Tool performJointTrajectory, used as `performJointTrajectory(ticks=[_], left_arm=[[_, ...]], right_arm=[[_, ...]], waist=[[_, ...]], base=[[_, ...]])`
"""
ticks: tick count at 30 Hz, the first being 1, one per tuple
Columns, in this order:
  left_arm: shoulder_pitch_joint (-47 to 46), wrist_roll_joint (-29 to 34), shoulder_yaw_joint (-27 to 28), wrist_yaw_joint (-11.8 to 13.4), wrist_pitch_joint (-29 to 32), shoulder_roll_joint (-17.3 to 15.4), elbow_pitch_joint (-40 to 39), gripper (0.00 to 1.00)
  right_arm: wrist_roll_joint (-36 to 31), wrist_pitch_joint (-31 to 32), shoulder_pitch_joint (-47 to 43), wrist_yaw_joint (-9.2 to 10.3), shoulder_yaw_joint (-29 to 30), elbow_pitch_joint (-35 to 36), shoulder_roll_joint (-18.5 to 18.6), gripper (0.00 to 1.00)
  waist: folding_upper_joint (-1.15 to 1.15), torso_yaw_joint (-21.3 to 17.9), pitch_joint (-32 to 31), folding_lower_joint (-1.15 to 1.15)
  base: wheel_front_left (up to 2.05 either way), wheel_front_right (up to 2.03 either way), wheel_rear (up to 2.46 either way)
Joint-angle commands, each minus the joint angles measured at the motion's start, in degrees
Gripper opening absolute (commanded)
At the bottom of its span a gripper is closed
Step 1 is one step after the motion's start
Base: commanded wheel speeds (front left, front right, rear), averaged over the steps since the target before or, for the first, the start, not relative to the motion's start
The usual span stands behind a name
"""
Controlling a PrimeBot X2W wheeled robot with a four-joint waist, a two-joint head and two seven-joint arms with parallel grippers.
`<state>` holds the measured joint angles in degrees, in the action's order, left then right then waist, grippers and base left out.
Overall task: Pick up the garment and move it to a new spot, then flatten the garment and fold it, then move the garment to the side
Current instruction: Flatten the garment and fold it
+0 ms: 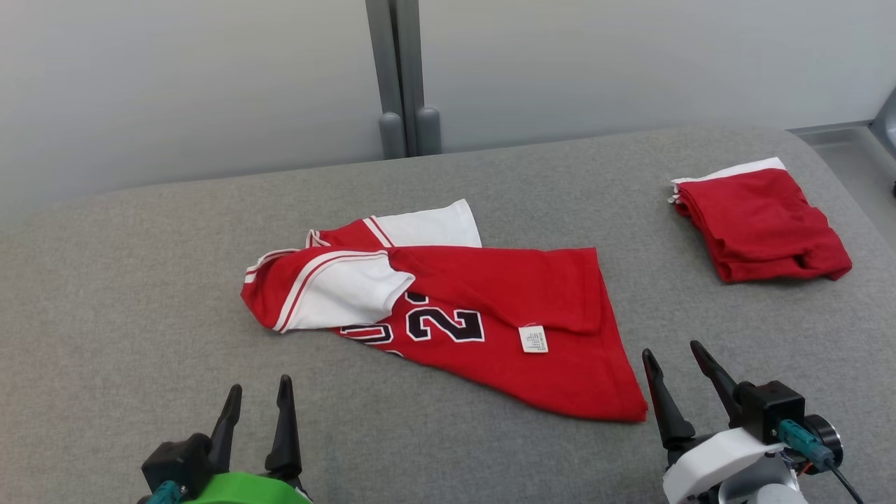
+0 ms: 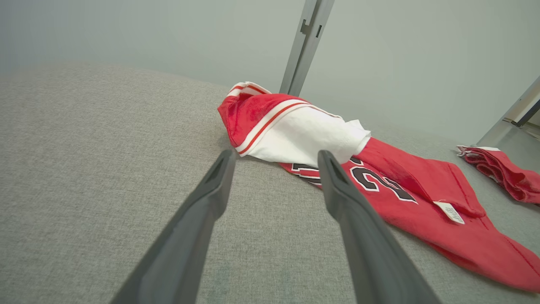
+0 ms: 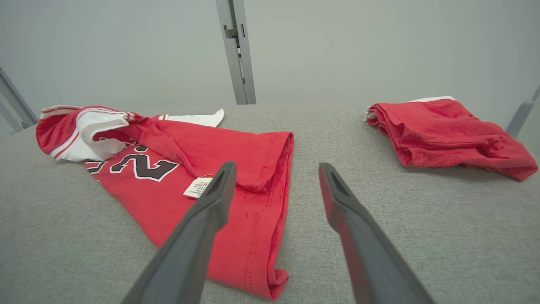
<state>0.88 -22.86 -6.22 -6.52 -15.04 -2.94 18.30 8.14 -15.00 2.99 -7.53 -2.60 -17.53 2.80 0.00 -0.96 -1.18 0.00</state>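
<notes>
A red jersey with white sleeves and dark numbers, the garment, lies rumpled and partly folded over itself in the middle of the grey padded table. A white label shows on it. My left gripper stands open near the front edge, short of the garment's sleeve end. My right gripper is open too, just right of the garment's hem corner. Nothing sits between either pair of fingers.
A second red cloth, folded into a small stack with a white edge, lies at the table's back right. A grey post rises behind the table against the pale wall. The table's rounded right corner drops to the floor.
</notes>
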Motion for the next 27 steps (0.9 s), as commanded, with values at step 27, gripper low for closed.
performJointTrajectory(ticks=[27], left_arm=[[-26.1,-7.2,-17.4,6.8,0.0,-0.1,26.4,1.0]], right_arm=[[-0.3,-0.3,5.3,0.09,-2.8,0.2,0.2,1.0]], waist=[[0.0,-7.7,9.5,0.0]], base=[[0.0,0.0,0.0]])
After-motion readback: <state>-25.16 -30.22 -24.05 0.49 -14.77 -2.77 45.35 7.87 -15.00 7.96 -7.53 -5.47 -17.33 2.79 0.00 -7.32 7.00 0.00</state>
